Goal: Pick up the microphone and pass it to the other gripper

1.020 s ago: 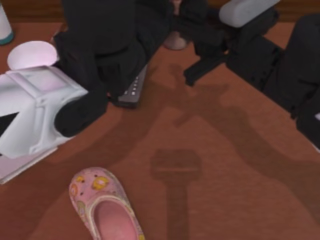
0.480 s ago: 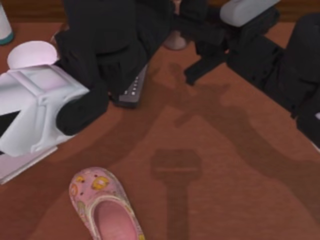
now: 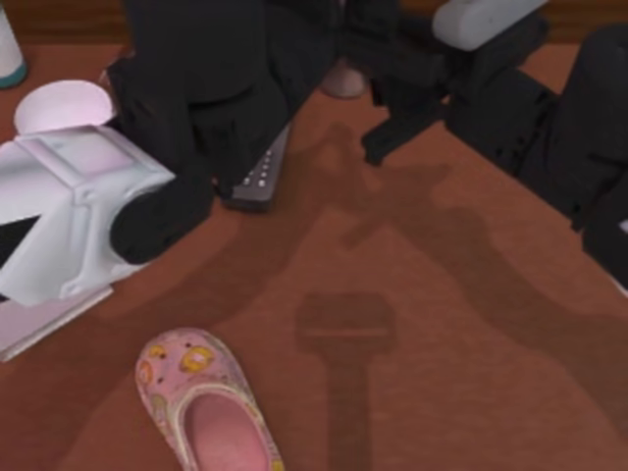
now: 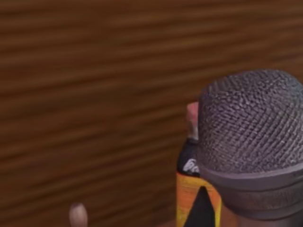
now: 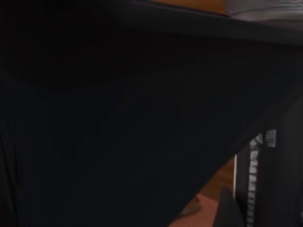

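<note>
Almost nothing has shifted: the microphone (image 4: 251,142) sits before my left wrist camera, grip unclear on both arms, so handover looks unfinished

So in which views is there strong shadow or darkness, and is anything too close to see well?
Top view: soft arm shadows cross the table, one T-shaped near the shoe. Left wrist view: the microphone head fills one side, very close, the wood behind it streaked. Right wrist view: dark.
</note>
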